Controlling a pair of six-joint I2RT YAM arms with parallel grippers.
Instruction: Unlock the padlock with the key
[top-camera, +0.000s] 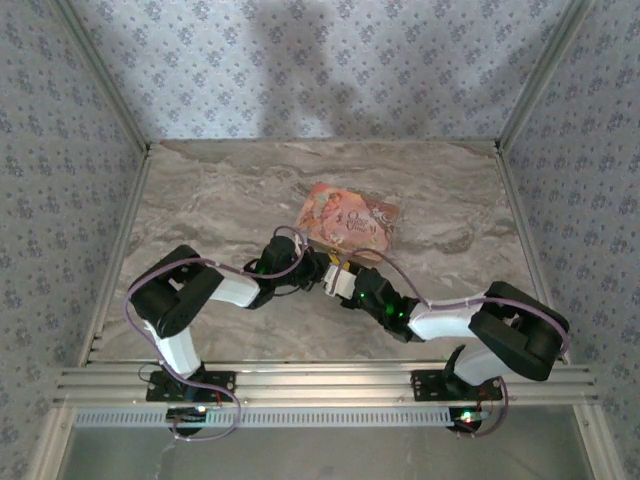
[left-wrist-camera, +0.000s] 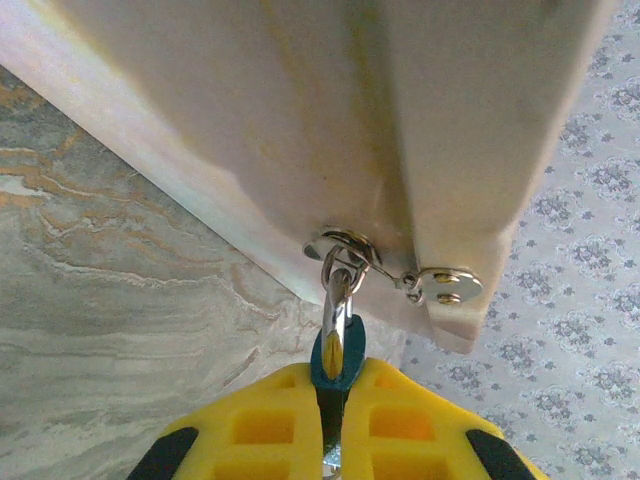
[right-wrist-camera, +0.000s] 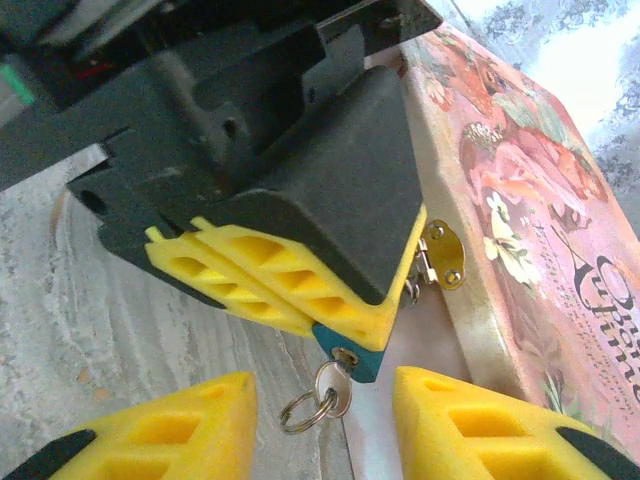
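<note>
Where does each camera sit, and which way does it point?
Top external: fixed above and behind the robot, looking down on the table and pink box; both arms show.
Left wrist: rides the left arm, looking along its left gripper, shut on the blue padlock at the box's clasp.
Right wrist: rides the right arm, looking past the open right gripper at the key in the padlock.
Shared: both wrist views show padlock and box.

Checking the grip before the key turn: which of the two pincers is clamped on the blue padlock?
The left pincer: its yellow fingers are shut on the padlock. The right pincer has its fingers apart, either side of the key.
</note>
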